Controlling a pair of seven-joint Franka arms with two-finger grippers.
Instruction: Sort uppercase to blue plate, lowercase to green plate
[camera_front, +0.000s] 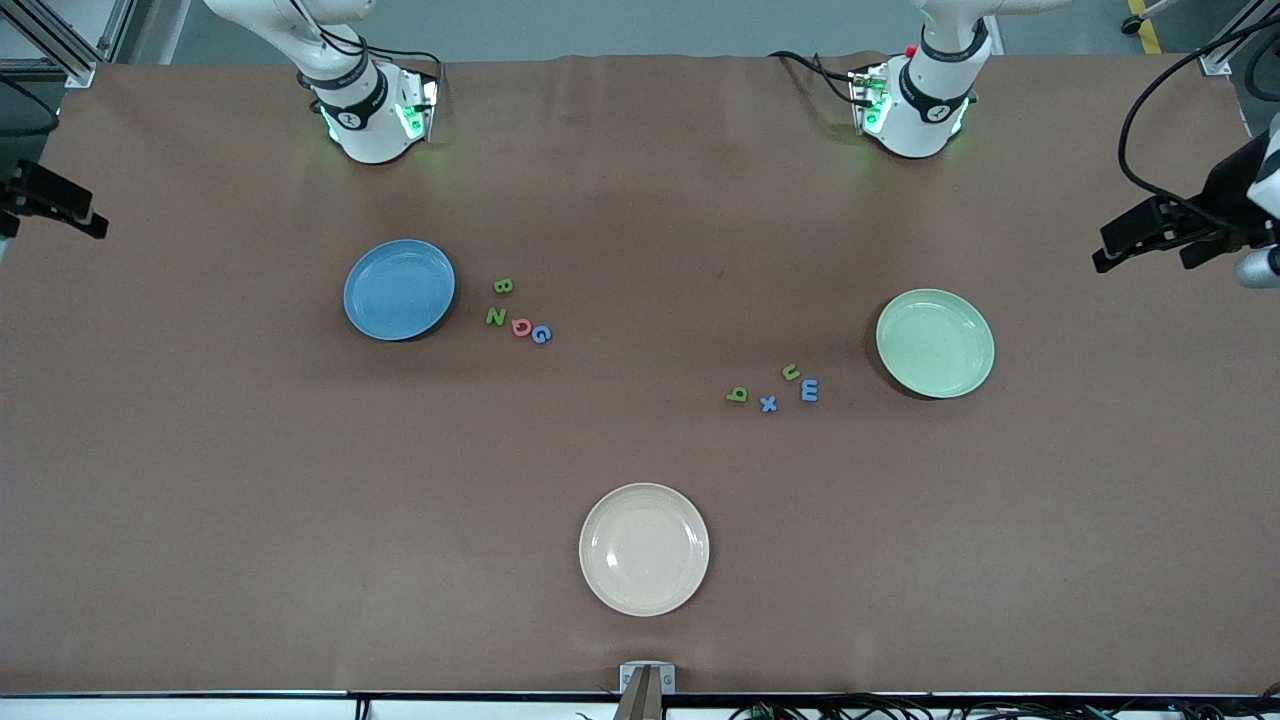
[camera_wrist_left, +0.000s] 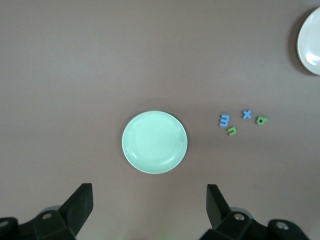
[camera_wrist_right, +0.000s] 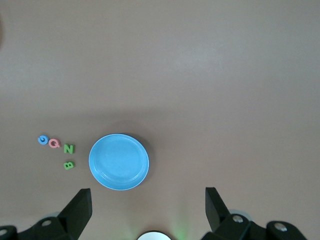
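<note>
The blue plate (camera_front: 399, 290) (camera_wrist_right: 119, 161) lies toward the right arm's end. Beside it lie the uppercase letters: green B (camera_front: 503, 287), green Z (camera_front: 495, 316), pinkish-red Q (camera_front: 521, 326) and blue G (camera_front: 541, 334). The green plate (camera_front: 935, 343) (camera_wrist_left: 154, 142) lies toward the left arm's end. Beside it lie the lowercase letters: green u (camera_front: 791, 372), blue m (camera_front: 810, 391), blue x (camera_front: 768, 404) and a green q-like letter (camera_front: 737, 395). My left gripper (camera_wrist_left: 149, 200) hangs open and empty high over the green plate. My right gripper (camera_wrist_right: 148, 200) hangs open and empty high over the blue plate.
A cream plate (camera_front: 644, 548) lies empty near the table's front edge, midway between the arms. The brown table cover (camera_front: 640, 200) is bare between the two arm bases.
</note>
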